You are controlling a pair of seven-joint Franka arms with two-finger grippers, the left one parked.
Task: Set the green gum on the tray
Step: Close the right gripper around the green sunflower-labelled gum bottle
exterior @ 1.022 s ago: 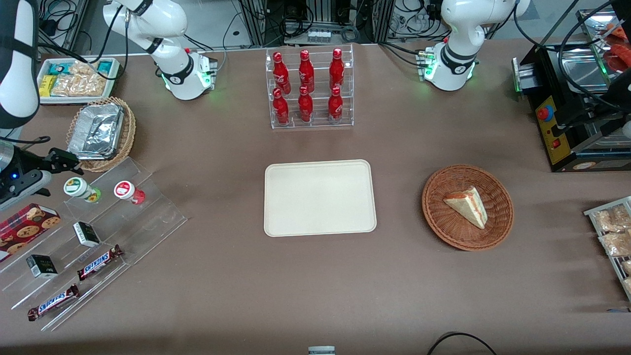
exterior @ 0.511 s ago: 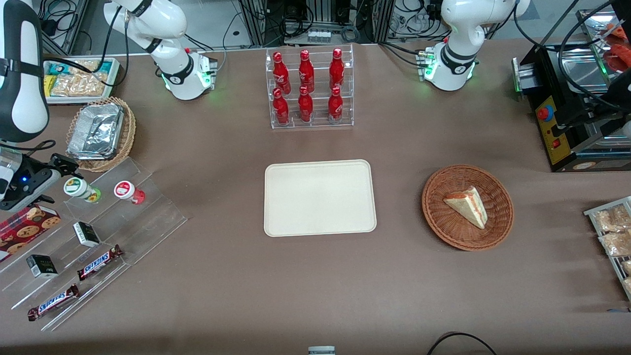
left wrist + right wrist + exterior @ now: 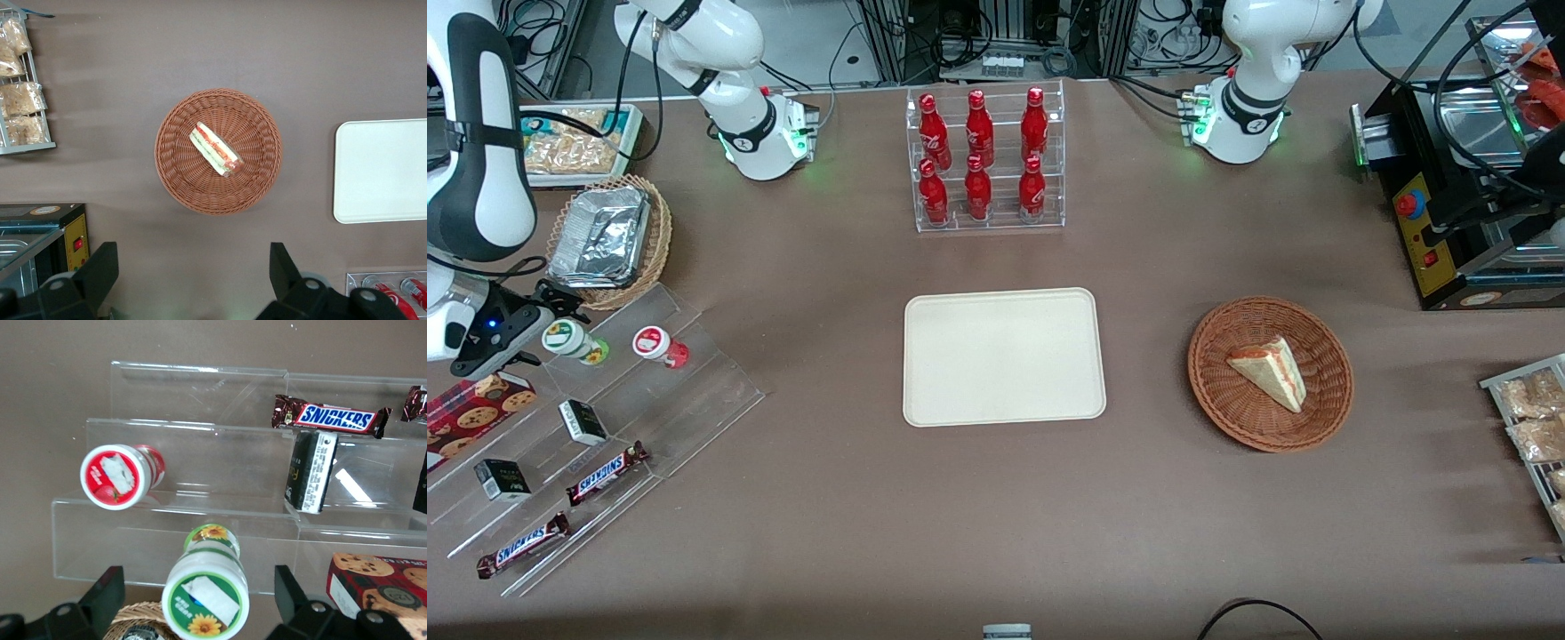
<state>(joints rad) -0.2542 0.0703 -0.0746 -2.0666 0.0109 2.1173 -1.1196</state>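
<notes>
Right, the tool (image 3: pixel 551 316) sits at the working arm's end of the table, just beside the green gum (image 3: pixel 569 340), fingers spread wide with nothing between them. In the wrist view the tool (image 3: pixel 200 600) straddles the green gum (image 3: pixel 205 593), lid centred between the two fingers (image 3: pixel 107 593). The bottle stands on the top step of the clear stepped stand (image 3: pixel 694 373), not yet gripped.

Step in hand, as I read it: close on the bottle. Advice: come lower so the pads take the green body under the white lid, keep it centred, close gently since a small round bottle can roll or tip. The red gum (image 3: pixel 654 345) stands close beside it on the next step down; keep the nearer finger off it. Lift straight up to clear the step edge, then carry to the tray (image 3: pixel 1003 357), mid-table and bare.

Count, working arm's end towards the parked arm's:
- gum bottles: 2 (one green, one red)
- small dark boxes (image 3: pixel 583 421) on the stand: 2
- Snickers bars (image 3: pixel 605 472): 2
- red bottles (image 3: pixel 978 147) in the rack: 6
- trays: 1
- wicker basket (image 3: pixel 1329 418) with a sandwich wedge (image 3: pixel 1267 372): 1
</notes>
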